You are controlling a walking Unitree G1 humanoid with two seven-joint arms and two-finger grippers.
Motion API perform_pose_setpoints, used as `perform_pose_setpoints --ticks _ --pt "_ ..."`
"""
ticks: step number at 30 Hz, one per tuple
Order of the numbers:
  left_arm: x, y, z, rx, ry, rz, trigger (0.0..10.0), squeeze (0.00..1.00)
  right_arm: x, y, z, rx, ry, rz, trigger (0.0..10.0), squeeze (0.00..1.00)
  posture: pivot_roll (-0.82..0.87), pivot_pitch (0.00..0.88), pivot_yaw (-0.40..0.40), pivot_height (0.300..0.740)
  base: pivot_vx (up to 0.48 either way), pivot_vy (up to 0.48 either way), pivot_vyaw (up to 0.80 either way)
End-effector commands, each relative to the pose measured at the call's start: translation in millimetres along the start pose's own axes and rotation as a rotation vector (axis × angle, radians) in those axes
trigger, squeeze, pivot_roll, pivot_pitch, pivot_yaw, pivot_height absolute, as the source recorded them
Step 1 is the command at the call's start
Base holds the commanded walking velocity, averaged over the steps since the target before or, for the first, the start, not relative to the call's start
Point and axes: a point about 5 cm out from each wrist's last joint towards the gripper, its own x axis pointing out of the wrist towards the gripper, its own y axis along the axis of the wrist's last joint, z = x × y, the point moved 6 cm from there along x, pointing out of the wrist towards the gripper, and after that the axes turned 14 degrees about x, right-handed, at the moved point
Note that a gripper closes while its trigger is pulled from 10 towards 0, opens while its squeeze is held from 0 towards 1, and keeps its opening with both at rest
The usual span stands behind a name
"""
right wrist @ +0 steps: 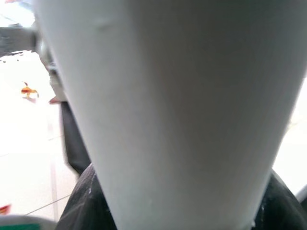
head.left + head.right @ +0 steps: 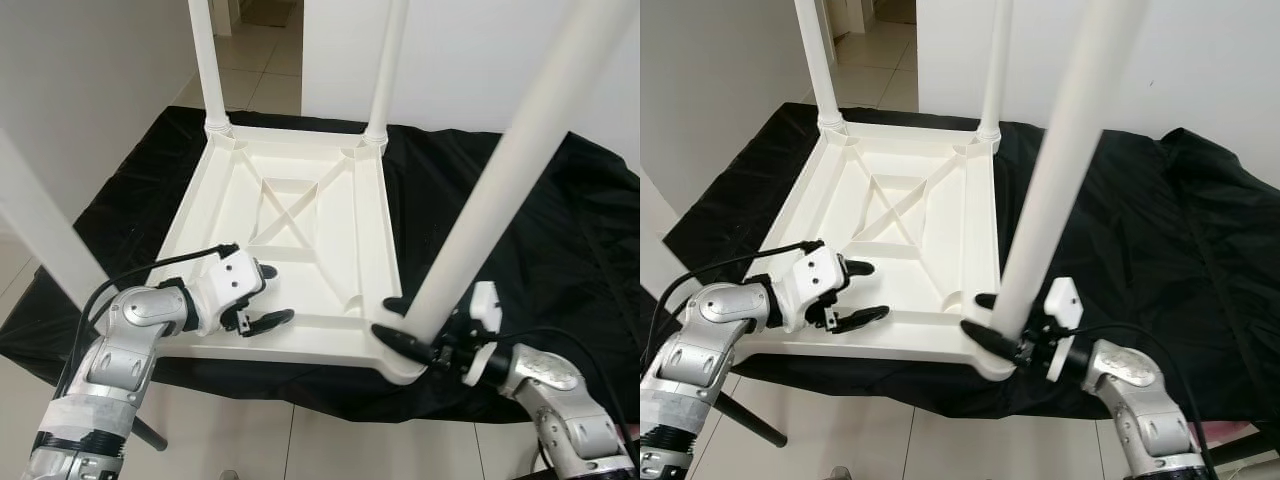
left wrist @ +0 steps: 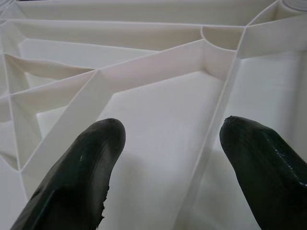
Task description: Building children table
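Right tool (image 2: 400, 322) clamping white leg (image 2: 500, 180), upturned tabletop (image 2: 330, 240) — black cloth (image 2: 520, 230) beneath

My right hand (image 2: 400, 322) grips the near-right leg (image 2: 505, 175) at lower right of the frame; my left hand (image 2: 262, 296) hovers spread over the upturned white tabletop (image 2: 330, 240) on the black-draped desk (image 2: 520, 230).

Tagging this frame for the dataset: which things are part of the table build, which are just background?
Job:
- upside-down white tabletop
- near-right leg, right gripper jaws shut on its base
- two far legs, standing in their corner sockets
- near-left leg
- left gripper, jaws open over the tabletop's near rim

Background:
- black cloth under the tabletop
- tiled floor
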Motion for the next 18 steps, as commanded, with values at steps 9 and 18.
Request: perform_pose_setpoints --ticks 9,18 --pt "6.5 1 -17.6 0.015 0.158 -0.024 10.0 0.0 -34.5 -8 47.9 -0.009 -0.362 0.024 0.0 0.0 -0.03 0.0 -0.003 0.74 0.0 0.0 0.0" --pt "20.2 10 -15.3 0.002 0.131 0.009 10.0 0.0 -47.8 -8 81.0 0.002 -0.647 0.109 0.0 0.0 -0.07 0.0 0.031 0.74 0.0 0.0 0.0"
